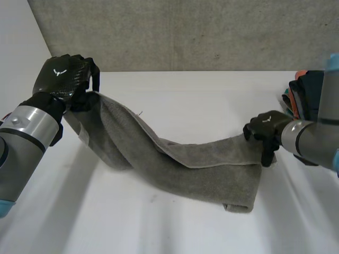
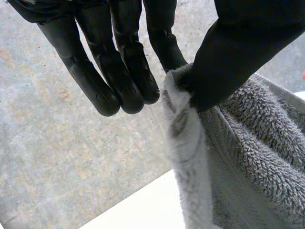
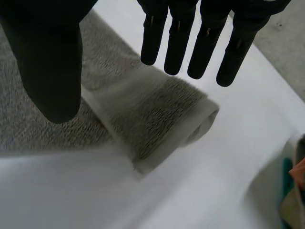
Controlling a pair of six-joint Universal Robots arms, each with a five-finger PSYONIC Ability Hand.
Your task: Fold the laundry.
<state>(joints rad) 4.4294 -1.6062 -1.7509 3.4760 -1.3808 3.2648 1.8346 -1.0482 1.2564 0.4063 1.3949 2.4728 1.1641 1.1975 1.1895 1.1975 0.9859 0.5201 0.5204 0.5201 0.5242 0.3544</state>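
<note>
A grey towel (image 1: pixel 201 164) stretches across the white table (image 1: pixel 185 90) from upper left to lower right. My left hand (image 1: pixel 62 78) holds its left end lifted off the table. In the left wrist view the thumb pinches the towel's hem (image 2: pixel 186 129) against a finger, while the other fingers (image 2: pixel 119 71) stay straight. The towel's right end lies folded on the table. My right hand (image 1: pixel 263 128) hovers just above that end. In the right wrist view its fingers (image 3: pixel 178 38) are straight and apart from the thumb, with the folded towel edge (image 3: pixel 157 114) lying loose below them.
A pile of coloured clothes (image 1: pixel 302 95) sits at the table's right edge, close behind my right arm, and its corner (image 3: pixel 295 191) appears beside the right hand. A grey wall (image 1: pixel 185 32) runs behind the table. Bare table lies in front of the towel.
</note>
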